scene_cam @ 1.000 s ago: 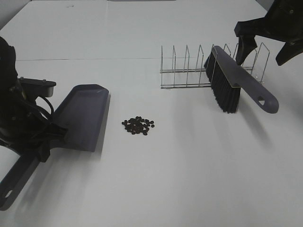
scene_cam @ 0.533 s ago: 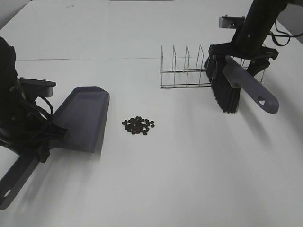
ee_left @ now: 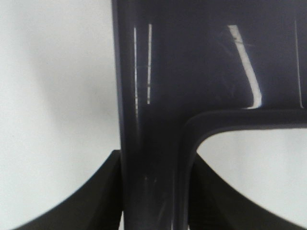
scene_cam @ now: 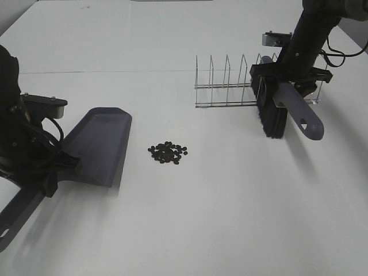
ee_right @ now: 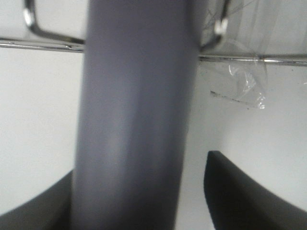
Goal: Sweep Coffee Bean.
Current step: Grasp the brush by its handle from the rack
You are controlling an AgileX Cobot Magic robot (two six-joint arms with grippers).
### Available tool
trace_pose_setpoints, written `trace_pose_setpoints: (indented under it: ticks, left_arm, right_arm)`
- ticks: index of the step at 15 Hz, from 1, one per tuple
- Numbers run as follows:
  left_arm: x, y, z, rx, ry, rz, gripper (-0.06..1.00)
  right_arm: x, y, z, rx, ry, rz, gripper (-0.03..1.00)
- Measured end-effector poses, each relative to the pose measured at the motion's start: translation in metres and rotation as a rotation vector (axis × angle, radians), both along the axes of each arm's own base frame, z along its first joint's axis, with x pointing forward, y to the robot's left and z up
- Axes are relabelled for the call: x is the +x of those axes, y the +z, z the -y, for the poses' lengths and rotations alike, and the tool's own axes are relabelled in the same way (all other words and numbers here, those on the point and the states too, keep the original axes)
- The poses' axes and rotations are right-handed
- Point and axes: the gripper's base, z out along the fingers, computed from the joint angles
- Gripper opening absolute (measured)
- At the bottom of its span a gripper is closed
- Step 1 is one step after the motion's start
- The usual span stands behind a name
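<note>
Wire rack [scene_cam: 224,105] stands behind the brush [scene_cam: 294,110], apparently touching it.

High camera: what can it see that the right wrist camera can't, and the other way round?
Only the high camera shows the coffee beans and the dustpan. Only the right wrist camera shows a crumpled scrap of clear plastic. Both show the brush's grey handle and the wire rack.
</note>
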Motion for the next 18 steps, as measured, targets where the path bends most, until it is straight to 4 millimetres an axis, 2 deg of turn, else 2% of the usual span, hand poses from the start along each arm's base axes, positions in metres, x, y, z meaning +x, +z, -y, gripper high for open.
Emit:
trace_pose_setpoints:
  ticks: [10, 14, 18]
  left_arm:
    - [0.0, 0.0, 0.0, 0.0, 0.0, 0.0, 0.33]
    - [0.0, 0.0, 0.0, 0.0, 0.0, 0.0, 0.33]
    - [0.0, 0.0, 0.0, 0.0, 0.0, 0.0, 0.33]
  right_arm:
    - [-0.0001, -0.0001, 0.0007, -0.005, -0.057, -0.005, 0.5]
    - [0.0001, -0.0001, 0.0028, -0.017, -0.071, -0.005, 0.61]
    - [0.0, 0.0038, 0.0025, -0.013, -0.072, 0.002, 0.63]
